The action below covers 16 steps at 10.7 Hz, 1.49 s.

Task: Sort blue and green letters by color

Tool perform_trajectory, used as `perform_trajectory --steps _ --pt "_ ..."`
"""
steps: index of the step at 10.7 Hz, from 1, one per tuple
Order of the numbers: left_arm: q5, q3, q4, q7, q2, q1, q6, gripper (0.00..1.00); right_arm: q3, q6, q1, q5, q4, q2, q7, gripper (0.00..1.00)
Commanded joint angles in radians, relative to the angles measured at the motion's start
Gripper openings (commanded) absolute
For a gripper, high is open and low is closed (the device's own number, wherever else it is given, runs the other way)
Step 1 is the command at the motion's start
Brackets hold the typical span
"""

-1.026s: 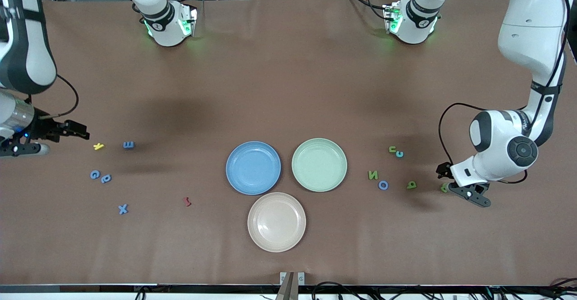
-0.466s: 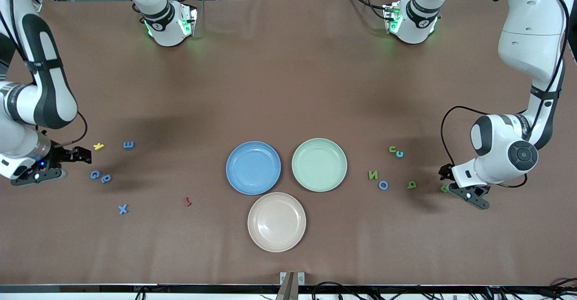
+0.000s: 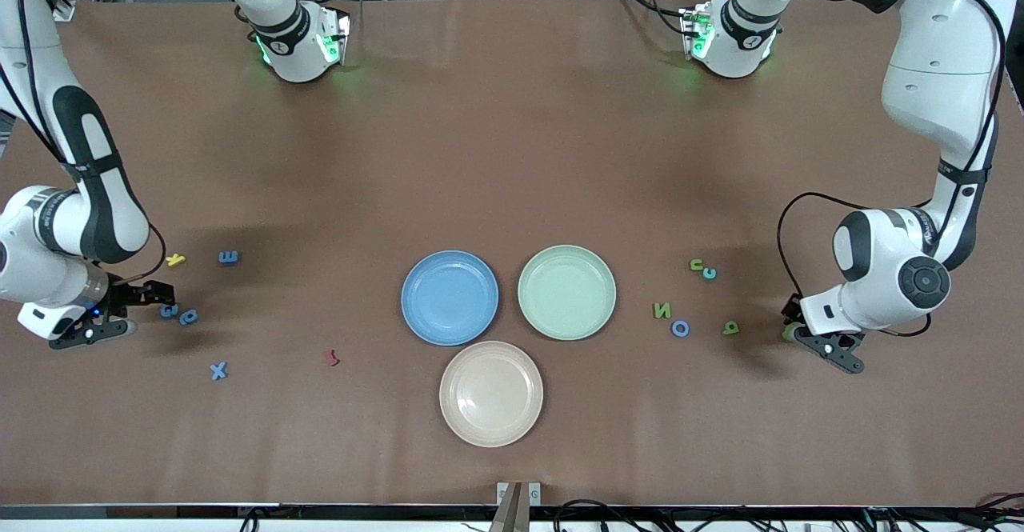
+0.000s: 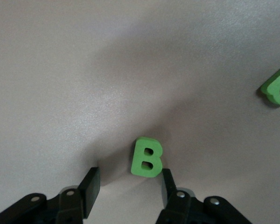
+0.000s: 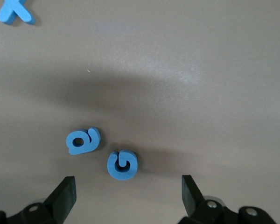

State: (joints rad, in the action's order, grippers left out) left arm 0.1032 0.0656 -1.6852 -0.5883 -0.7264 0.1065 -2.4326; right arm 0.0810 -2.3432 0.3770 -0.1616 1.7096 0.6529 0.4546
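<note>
You are just starting: plates (image 3: pixel 450 332) sitting bare, left gripper (image 4: pixel 128 186) fingers spread around B (image 4: pixel 147 157), right gripper (image 5: pixel 128 193) spread over G (image 5: pixel 122 164).

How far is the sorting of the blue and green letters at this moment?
Nothing is sorted: the blue plate and green plate hold no letters. In hand: the left gripper straddles the green B, one finger touching it; the right gripper is open above the blue G. Every letter remains on the table.
</note>
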Motion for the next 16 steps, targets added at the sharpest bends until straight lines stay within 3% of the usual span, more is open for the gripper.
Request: perform_trajectory --steps 1,3,8,9,10,11,12,13,16 --pt "0.024 0.005 0.021 -0.007 -0.016 0.001 0.001 0.49 0.017 0.005 0.016 -0.007 -0.027 0.036 0.009 1.0" --pt "0.021 0.005 0.021 0.005 -0.016 -0.007 0.001 0.44 0.017 0.005 0.017 0.007 -0.031 0.054 0.01 1.0" --pt "0.013 0.005 0.022 0.03 -0.019 -0.019 0.001 0.44 0.017 -0.034 0.017 0.014 -0.031 0.099 0.009 1.0" --pt "0.013 0.005 0.036 0.028 -0.025 -0.024 0.001 0.37 0.017 -0.034 0.017 0.014 -0.031 0.1 0.009 1.0" --pt "0.013 0.005 0.039 0.028 -0.027 -0.024 0.001 0.27 0.017 -0.038 0.017 0.014 -0.031 0.102 0.007 0.64" --pt "0.013 0.005 0.039 0.028 -0.027 -0.024 0.001 0.23 0.017 -0.038 0.017 0.014 -0.031 0.102 0.007 0.1" --pt "0.013 0.005 0.041 0.028 -0.027 -0.024 0.001 0.14 0.019 -0.038 0.017 0.016 -0.033 0.102 0.003 0.0" --pt "0.013 0.005 0.041 0.028 -0.025 -0.024 0.001 0.0 0.019 -0.036 0.017 0.016 -0.033 0.102 0.001 0.0" --pt "0.01 0.031 0.041 0.041 0.011 -0.022 0.024 0.0 0.022 -0.022 0.013 0.028 -0.056 0.097 -0.002 0.0"
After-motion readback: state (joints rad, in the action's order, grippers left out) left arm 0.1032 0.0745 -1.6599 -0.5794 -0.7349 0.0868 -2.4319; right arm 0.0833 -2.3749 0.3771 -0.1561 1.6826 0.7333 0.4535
